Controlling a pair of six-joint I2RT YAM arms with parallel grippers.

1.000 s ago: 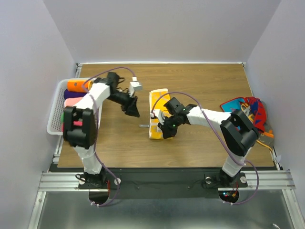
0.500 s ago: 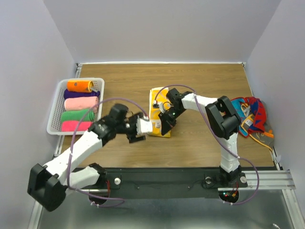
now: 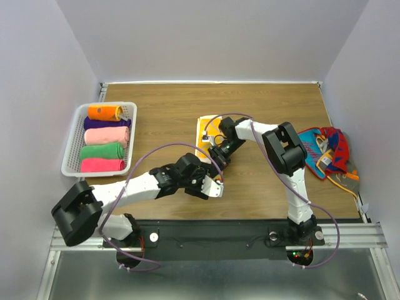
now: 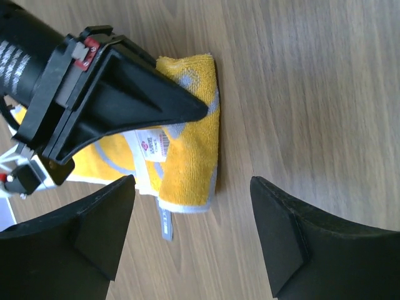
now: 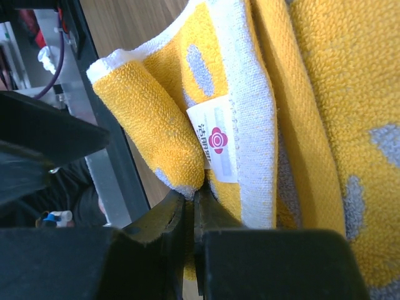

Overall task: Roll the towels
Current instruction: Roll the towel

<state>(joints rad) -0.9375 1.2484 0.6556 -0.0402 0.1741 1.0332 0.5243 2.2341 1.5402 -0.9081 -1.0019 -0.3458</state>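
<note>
Your left end effector [image 4: 190, 187] has swung in from beside the yellow towel [image 3: 205, 132] mid-bench, jaws wide and empty over its near end (the right end effector [image 5: 189, 201] pinches that fold), so rolling looks ready to begin.

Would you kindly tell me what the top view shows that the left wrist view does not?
Only the top view: the basket holding five rolled towels, and a patterned towel at the right edge. Only the left wrist view: the label on the yellow towel. Both: that towel, the right gripper shut on it, the left gripper open.
</note>
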